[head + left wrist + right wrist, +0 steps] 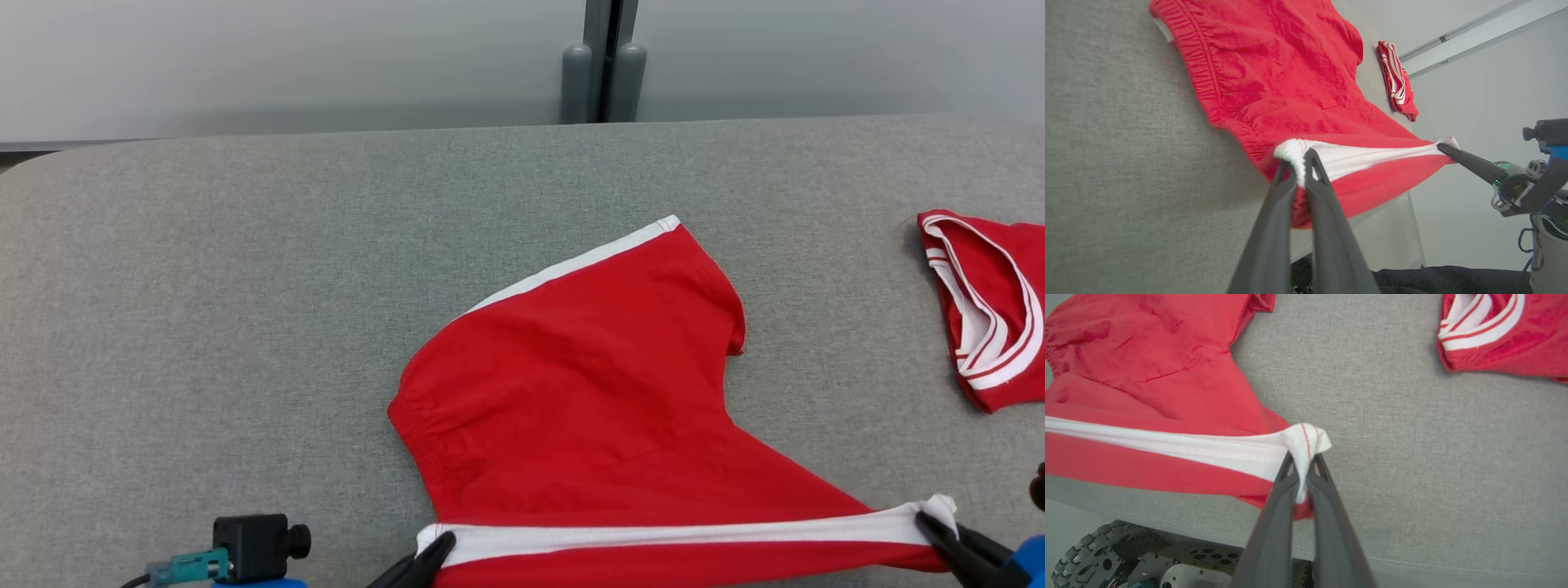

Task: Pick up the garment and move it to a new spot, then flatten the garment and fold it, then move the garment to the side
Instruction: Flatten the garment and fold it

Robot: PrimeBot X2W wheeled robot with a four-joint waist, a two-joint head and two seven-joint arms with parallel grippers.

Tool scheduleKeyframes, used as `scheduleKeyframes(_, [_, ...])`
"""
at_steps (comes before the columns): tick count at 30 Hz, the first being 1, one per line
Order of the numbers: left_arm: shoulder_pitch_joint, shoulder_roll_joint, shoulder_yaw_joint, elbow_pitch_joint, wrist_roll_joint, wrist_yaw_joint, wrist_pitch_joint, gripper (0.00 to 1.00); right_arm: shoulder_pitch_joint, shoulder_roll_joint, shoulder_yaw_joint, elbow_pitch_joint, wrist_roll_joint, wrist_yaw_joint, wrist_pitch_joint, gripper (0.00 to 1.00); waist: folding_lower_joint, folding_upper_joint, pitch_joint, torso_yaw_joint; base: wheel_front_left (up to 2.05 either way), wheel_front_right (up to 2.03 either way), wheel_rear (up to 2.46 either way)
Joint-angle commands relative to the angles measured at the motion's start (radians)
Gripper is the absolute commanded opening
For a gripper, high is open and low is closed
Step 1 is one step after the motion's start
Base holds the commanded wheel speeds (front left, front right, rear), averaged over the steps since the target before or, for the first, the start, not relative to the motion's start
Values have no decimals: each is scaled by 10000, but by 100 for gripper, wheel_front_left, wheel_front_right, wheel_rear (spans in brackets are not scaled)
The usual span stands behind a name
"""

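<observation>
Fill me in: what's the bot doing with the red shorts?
Both arms hold the red shorts by the white stripe. The left gripper is shut on one end and the right gripper on the other, with the stripe pulled taut between them at the near edge of the grey table. The rest of the shorts lies on the table, partly spread and not yet folded. A second red garment sits bunched at the robot's right.

Head camera high, facing down onto table (245, 286) — wrist cameras low, close at near edge; all share garment (588, 392).
</observation>
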Motion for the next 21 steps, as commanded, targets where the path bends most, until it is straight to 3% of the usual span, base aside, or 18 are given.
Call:
scheduleKeyframes(1, [73, 180, 222, -29, 17, 137, -133, 0, 22, -21, -257, -148, -165, -27, 32, 0, 2, 0, 27, 18, 0, 0, 0])
scheduleKeyframes(5, [-125, 112, 416, -47, 164, 97, -398, 0, -398, -129, -156, -439, -364, -27, -36, 0, 2, 0, 86, 50, 0, 0, 0])
scheduleKeyframes(10, [-823, -492, 657, 668, 300, -114, -923, 0, -1776, -919, 715, 239, -397, -25, -867, 0, 2, 0, 158, 87, 0, 0, 0])
scheduleKeyframes(15, [-1736, -1142, 828, 1779, 490, -67, -1322, 0, -4048, -2001, 2109, 1893, -172, -25, -1434, 0, 2, 0, 450, 236, 0, 0, 0])
scheduleKeyframes(21, [-3240, -2199, 873, 3568, 550, -171, -1553, 0, -6972, -2926, 3470, 4416, 132, -25, -2145, 0, 2, 0, 1147, 914, 0, 0, 0])
